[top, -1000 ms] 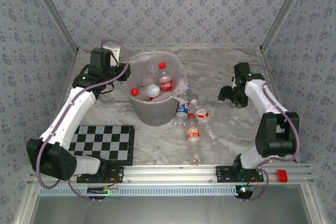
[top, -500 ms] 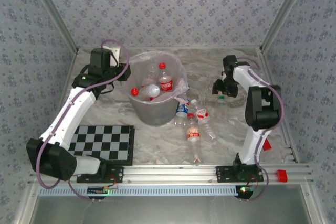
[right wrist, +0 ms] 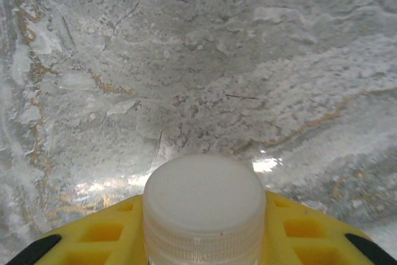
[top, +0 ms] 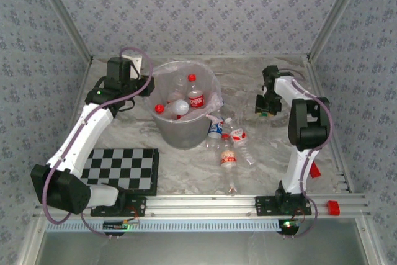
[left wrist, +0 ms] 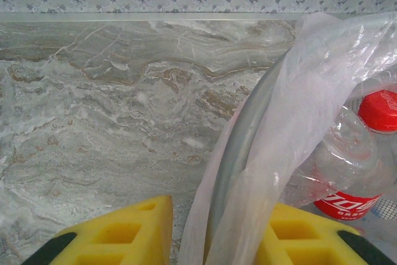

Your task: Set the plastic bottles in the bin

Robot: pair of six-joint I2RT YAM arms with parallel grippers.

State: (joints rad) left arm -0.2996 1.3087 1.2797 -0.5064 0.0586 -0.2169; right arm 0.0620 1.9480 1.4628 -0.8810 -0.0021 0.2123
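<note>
Marble-topped table (top: 260, 166): left claw (left wrist: 220, 231) pinches the bin (left wrist: 247, 130), right claw (right wrist: 203, 235) a bottle (right wrist: 203, 192)

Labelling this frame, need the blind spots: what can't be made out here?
- Right wrist view: clear plastic bottle body and label, below its white cap, cut off by the bottom edge.
- Top view: the right gripper covers that bottle; too small to read.
- Top view: round grey plastic bin, lower bottles hidden by upper ones and the translucent bag.
</note>
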